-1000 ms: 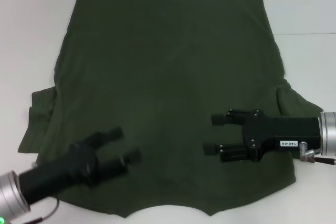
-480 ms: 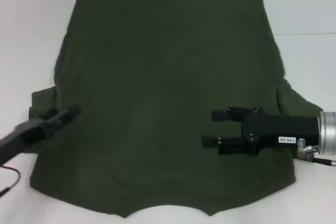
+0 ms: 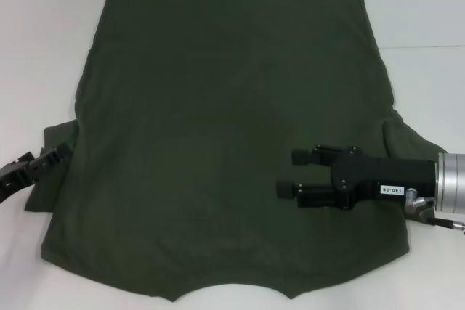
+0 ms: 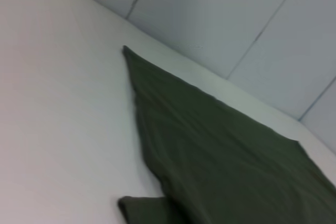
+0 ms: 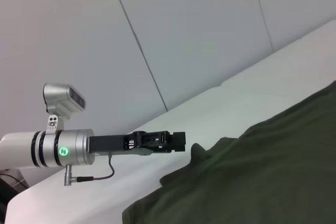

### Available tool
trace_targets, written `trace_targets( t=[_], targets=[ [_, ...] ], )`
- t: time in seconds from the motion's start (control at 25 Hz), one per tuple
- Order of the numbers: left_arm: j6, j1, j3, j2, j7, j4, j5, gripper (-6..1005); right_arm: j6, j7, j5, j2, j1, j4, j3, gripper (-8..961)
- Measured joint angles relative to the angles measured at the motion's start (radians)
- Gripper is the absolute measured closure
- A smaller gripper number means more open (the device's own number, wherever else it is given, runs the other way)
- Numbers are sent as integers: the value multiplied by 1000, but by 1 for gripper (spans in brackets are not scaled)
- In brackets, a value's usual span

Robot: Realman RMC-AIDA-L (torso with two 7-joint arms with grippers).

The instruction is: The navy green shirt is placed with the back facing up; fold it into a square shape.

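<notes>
**Olive shirt lies flat, two grippers at its sides**

Dark olive-green soft knit T-shirt lies spread out, plain back up, on the white table. Its straight hem is at the far edge, and the neck opening is cut out in the near edge. Both short sleeves stick out to the sides.

The right gripper, black with a silver wrist, hangs above the cloth on the shirt's right half, just inward from the right sleeve. Its two fingers point toward the middle of the shirt and stand apart, with a clear gap between them and nothing in the gap.

The left gripper is at the left sleeve, and its dark tip reaches over the sleeve's outer edge. From the head view and from the right wrist view I cannot tell whether its fingers are spread or closed, nor whether they touch the fabric.

The left wrist view shows only the shirt's long side edge on the table, with a small folded piece of sleeve near the camera.
</notes>
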Motion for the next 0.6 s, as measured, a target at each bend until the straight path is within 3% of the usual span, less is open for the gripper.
trace_targets(
  t=[0.6],
  targets=[
    [-122,-48,12,-10,27,-10,6,49,24,0,10,0,-4,4,0,39]
  ],
)
